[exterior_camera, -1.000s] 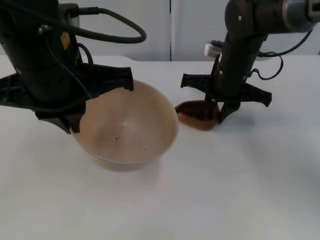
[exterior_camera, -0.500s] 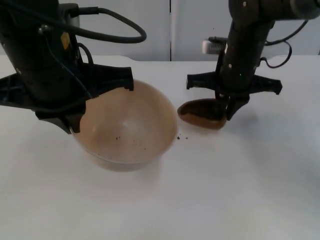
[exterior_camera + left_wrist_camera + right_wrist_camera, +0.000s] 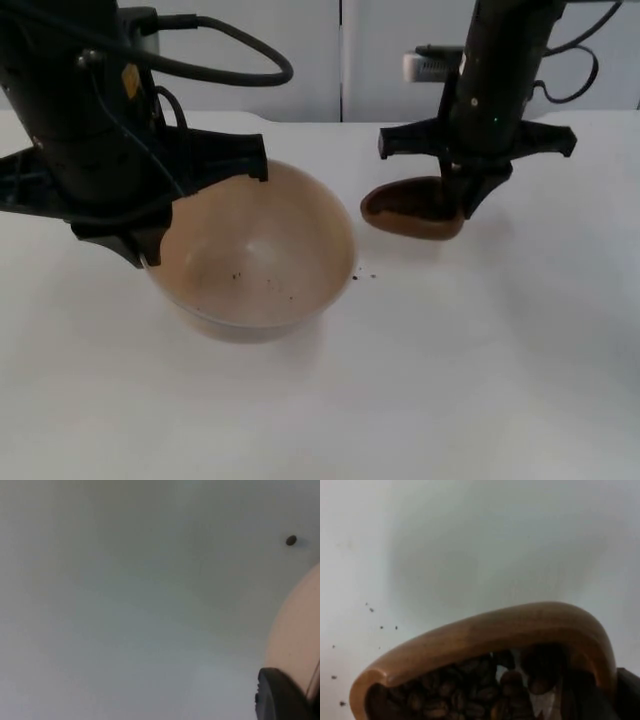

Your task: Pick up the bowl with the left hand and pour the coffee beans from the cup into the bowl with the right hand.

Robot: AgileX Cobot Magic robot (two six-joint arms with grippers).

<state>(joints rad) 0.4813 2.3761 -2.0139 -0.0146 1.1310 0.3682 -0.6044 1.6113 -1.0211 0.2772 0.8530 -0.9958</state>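
A wide cream bowl (image 3: 255,255) with a few dark specks inside is held above the table left of centre. My left gripper (image 3: 148,258) is shut on its left rim; the bowl's outer wall (image 3: 295,640) sits beside a black fingertip (image 3: 280,695). A brown wooden cup (image 3: 412,210) holding coffee beans hangs just right of the bowl, lifted off the table. My right gripper (image 3: 462,205) is shut on the cup's right rim. The cup's curved rim (image 3: 485,632) and the beans (image 3: 475,692) inside are seen close up.
A few loose coffee crumbs (image 3: 360,274) lie on the white table between bowl and cup, and one bean (image 3: 291,540) lies near the bowl. The grey partition wall (image 3: 340,60) stands behind.
My right gripper has lifted the cup up and a little to the right, away from the bowl's edge. The left arm and bowl have stayed still.
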